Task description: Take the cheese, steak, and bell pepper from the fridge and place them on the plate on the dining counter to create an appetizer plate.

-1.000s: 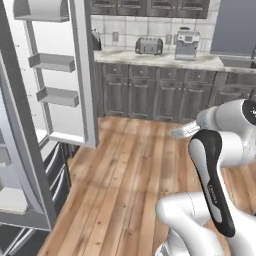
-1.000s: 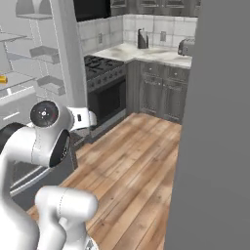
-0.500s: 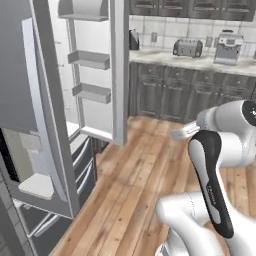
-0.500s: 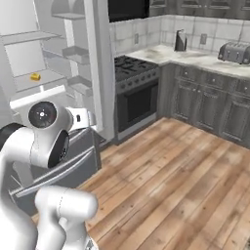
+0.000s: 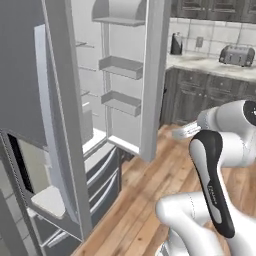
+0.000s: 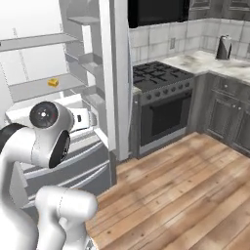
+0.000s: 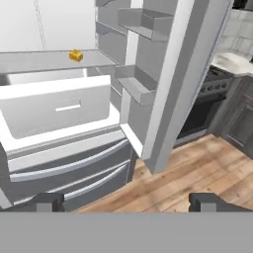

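The fridge stands open, white inside with pale shelves and a white drawer. The cheese, a small yellow-orange chunk, lies on a middle shelf above that drawer, and the hand view shows the cheese at upper left. My gripper is open and holds nothing, its fingertips wide apart, well short of the fridge and low before the drawers. The hand sits tucked close to the arm. The steak, the bell pepper, the plate and the dining counter are out of view.
The fridge's open right door with its bins juts out between the interior and a black stove. Its left door swings out near the base. Dark cabinets with a toaster and a kettle lie behind. Wood floor is open.
The whole picture has swung as the base turned and drove toward the fridge. The fridge interior and the cheese now appear larger and nearer. The arm keeps its pose.
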You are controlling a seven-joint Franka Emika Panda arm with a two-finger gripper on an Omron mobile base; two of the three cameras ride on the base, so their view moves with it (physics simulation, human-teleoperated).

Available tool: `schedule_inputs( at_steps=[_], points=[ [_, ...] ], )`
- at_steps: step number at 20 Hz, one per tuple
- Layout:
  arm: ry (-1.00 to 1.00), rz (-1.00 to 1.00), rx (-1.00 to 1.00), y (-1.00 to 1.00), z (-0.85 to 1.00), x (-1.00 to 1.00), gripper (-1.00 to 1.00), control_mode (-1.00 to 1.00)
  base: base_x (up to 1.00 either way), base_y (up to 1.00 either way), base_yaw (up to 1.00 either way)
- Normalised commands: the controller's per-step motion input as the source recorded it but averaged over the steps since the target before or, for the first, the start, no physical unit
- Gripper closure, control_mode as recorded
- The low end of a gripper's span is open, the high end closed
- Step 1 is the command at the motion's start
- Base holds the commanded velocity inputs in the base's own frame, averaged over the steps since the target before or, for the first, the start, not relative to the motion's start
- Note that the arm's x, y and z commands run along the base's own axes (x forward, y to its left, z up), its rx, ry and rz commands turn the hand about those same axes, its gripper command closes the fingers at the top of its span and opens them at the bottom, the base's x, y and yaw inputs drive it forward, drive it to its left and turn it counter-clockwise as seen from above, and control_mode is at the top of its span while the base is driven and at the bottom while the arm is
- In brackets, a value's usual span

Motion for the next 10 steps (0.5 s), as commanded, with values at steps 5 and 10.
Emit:
schedule_inputs(
  at_steps=[5, 10],
  points=[
    [0.0, 0.0, 0.0, 0.0, 0.0, 0.0, -1.0, 1.0, 0.67, 0.0, 0.37],
    [0.0, 0.0, 0.0, 0.0, 0.0, 0.0, -1.0, 1.0, 0.49, 0.0, 0.36]
  ],
)
